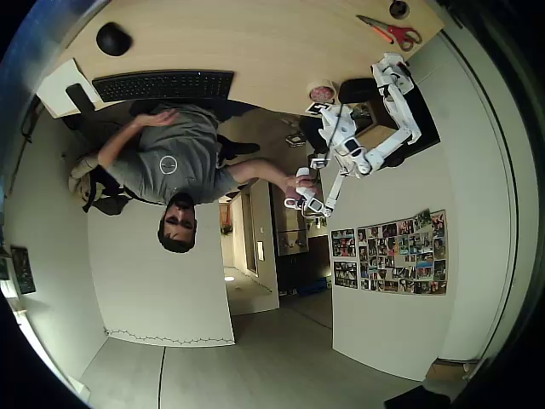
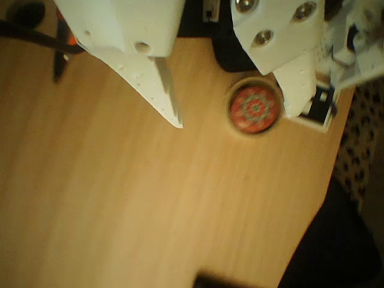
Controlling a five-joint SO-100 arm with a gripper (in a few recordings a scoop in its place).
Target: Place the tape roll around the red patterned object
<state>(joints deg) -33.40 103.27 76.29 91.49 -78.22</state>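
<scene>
The red patterned object is a small round ball with a mottled red pattern, resting on the wooden desk. The pale tape roll lies flat around it as a thin cream rim. In the overhead view the tape roll rings the ball near the desk's edge. My white gripper hangs above them, open, with the ringed ball lying between the fingers, close to the right finger. The left finger is well apart from it. In the overhead view my gripper hovers just beside the ring.
Red-handled scissors and a small dark round object lie at the desk's far corner; the scissors also show in the wrist view. A keyboard and mouse sit further along the desk. A person sits by it.
</scene>
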